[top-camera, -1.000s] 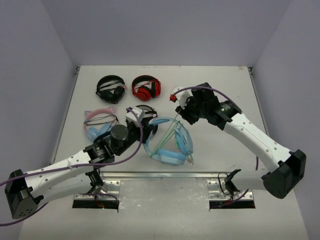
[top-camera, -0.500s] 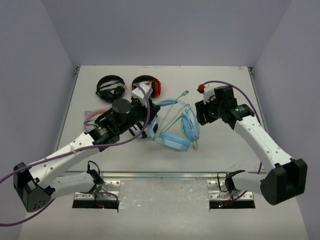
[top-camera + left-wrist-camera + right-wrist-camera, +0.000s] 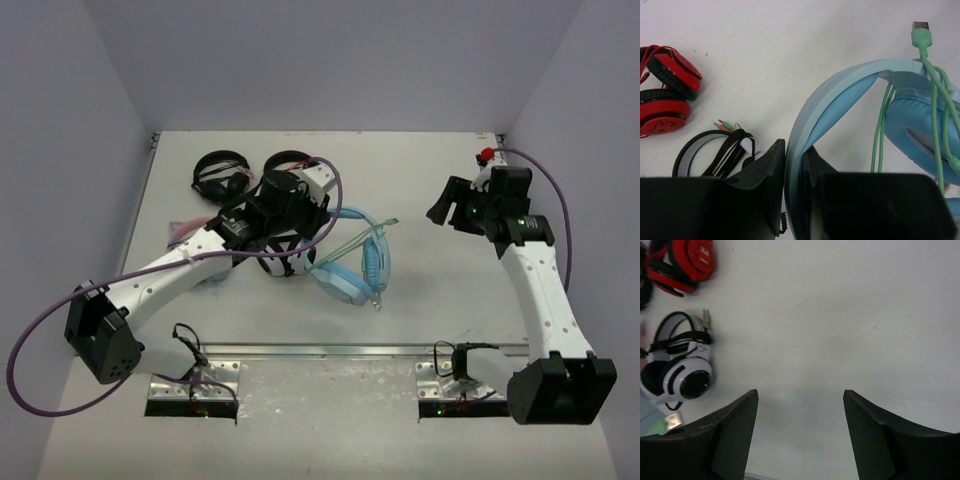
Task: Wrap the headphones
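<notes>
1. My left fingers [image 3: 765, 175] are clenched on the headphones [image 3: 840, 95], pinching the blue headband.
2. The green cable [image 3: 935, 100] drapes over the band at 2 o'clock of my grip.
3. The red pair [image 3: 665, 100] lies at 10 o'clock.
4. The headphones hang in the air over the middle of the table [image 3: 430, 300].
5. My right fingers [image 3: 725, 435] are spread and empty, at 3 o'clock of the headphones.

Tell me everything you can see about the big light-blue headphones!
The headphones are light blue all over: a wide arched headband, smooth and paler outside, padded inside, and big oval cups with soft-looking cushions. A thin pale green cable drapes over the band and ends in a metal USB plug. They hang in the air over the middle of the white table. The left gripper is shut on the headband, pinching it from both sides.
</notes>
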You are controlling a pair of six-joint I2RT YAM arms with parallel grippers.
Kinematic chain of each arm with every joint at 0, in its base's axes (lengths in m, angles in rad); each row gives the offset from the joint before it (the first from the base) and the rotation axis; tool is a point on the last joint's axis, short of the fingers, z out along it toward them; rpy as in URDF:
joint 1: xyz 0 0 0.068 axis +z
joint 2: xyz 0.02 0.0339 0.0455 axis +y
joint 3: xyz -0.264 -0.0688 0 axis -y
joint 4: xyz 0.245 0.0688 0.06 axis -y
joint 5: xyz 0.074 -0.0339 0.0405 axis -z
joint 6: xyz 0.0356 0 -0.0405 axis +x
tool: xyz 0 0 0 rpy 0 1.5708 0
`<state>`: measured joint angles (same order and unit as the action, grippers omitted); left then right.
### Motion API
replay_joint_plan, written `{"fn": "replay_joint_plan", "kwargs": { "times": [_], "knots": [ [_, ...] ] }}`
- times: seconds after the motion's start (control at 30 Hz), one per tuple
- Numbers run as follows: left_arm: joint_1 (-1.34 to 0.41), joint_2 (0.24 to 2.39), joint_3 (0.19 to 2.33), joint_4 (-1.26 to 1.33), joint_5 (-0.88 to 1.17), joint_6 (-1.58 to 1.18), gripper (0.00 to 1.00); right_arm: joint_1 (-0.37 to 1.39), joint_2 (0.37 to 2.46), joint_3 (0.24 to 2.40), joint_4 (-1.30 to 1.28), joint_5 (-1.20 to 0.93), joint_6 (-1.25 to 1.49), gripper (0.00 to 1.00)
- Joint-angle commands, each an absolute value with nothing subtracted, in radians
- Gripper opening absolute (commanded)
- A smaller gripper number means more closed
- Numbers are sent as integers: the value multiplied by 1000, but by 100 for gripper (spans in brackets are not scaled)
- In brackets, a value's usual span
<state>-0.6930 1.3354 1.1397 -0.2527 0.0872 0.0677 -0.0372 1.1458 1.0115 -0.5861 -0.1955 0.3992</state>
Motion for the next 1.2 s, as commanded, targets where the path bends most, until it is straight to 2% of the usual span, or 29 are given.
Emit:
{"fn": "replay_joint_plan", "kwargs": {
  "times": [0.0, 0.27, 0.53, 0.7, 0.9, 1.03, 1.17],
  "knots": [
    [-690, 1339, 1195, -204, 178, 95, 0, -35, 1063, 1130, -574, -250, 476, 69],
    [-690, 1541, 1311, -238, 402, 198, 0, -35, 1006, 1209, -670, -351, 427, 68],
    [-686, 1819, 1566, -334, 578, 325, 0, -35, 889, 1114, -695, -429, 403, 69],
    [-663, 1977, 1667, -334, 598, 360, 0, -35, 816, 1086, -707, -560, 419, 69],
    [-588, 2089, 1713, -250, 676, 305, 1, -34, 724, 1037, -698, -618, 437, 71],
    [-563, 2129, 1716, -210, 695, 296, 6, -34, 703, 1006, -687, -633, 440, 71],
    [-531, 2189, 1752, -209, 735, 279, 7, -32, 689, 968, -663, -653, 448, 71]
  ]
}}
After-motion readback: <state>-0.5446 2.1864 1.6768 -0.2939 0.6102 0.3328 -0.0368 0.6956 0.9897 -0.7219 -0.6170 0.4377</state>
